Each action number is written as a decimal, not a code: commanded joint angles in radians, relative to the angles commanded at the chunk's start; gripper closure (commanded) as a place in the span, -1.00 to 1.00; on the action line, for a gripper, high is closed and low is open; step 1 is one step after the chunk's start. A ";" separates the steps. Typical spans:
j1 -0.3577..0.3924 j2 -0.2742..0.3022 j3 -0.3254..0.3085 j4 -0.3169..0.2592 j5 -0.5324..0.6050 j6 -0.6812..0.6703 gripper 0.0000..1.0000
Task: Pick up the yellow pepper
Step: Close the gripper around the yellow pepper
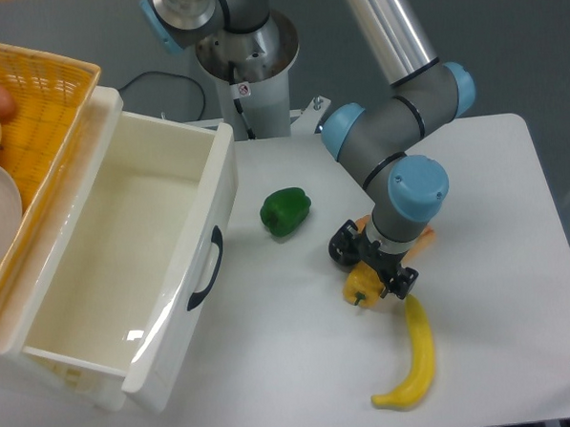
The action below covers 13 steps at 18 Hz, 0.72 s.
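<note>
The yellow pepper [358, 288] lies on the white table [494, 183], small, glossy and yellow-orange, just above the banana's top end. My gripper [372, 270] hangs directly over it, pointing down, and covers its upper right part. One dark finger shows to the pepper's upper left and the other to its right, so the jaws look open and straddle it. The pepper still rests on the table.
A yellow banana [414, 358] lies right below the pepper. A green pepper [285, 212] sits to the left. An orange object [426, 236] is partly hidden behind my wrist. The open white drawer [125, 270] and a wicker basket [40, 102] fill the left side.
</note>
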State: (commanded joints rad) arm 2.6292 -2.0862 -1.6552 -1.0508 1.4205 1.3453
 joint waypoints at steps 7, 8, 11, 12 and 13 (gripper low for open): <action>-0.005 -0.008 0.012 -0.002 0.003 -0.064 -0.54; -0.006 -0.008 0.014 -0.002 0.003 -0.077 -0.25; -0.008 -0.012 0.032 -0.005 0.000 -0.107 0.37; -0.009 -0.014 0.041 -0.006 -0.002 -0.121 0.57; -0.012 -0.017 0.046 -0.006 -0.002 -0.129 0.70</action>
State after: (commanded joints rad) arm 2.6170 -2.1031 -1.6092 -1.0569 1.4189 1.2165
